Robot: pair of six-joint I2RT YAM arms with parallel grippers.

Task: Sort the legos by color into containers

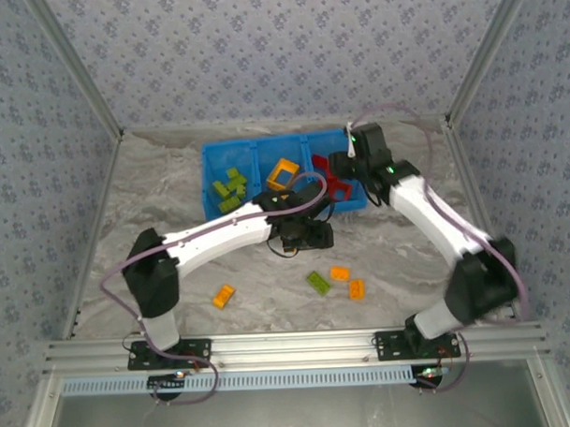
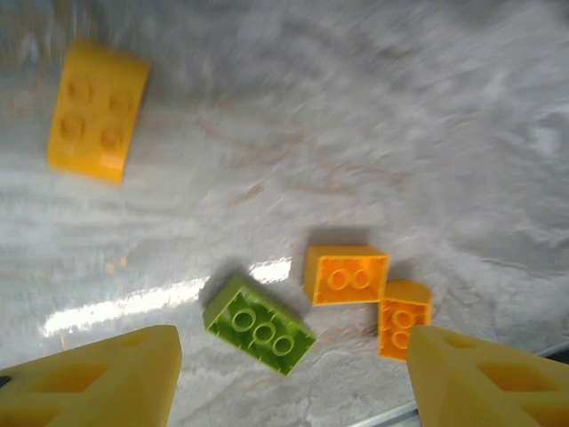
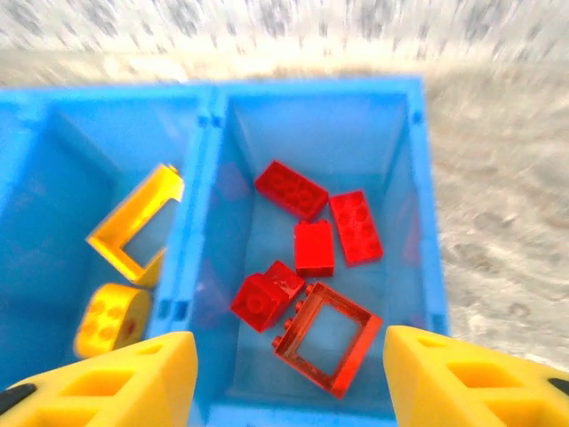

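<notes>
Four legos lie loose on the marble-patterned table point(image 1: 172, 194), near its front edge. The lime green brick point(image 2: 260, 325) is just beside an orange square brick point(image 2: 347, 276), which touches a smaller orange brick point(image 2: 404, 318). A curved orange brick point(image 2: 96, 111) sits well apart from them.

The rest are in the blue bin point(image 1: 208, 165): green bricks point(image 1: 230, 187) in the left compartment, an orange frame point(image 3: 133, 227) in the middle one, and red bricks point(image 3: 313, 247) with a red frame point(image 3: 324, 338) in the right one.

Our left gripper point(image 2: 292, 374) hangs over the loose group with its fingers point(image 2: 98, 382) spread wide and nothing between them. The wrist view is blurred, but the gripper hangs well above the table. Our right gripper point(image 3: 289, 365) is above the red compartment, likewise wide apart and empty.

We judge these bricks to be light, rigid and glossy, so they could squirt out of a poor pinch. The flat long sides are the place to grip, not the studded top. The green brick lies askew to the jaws, so we would turn the wrist first. The two touching orange ones would be harder to take singly.
</notes>
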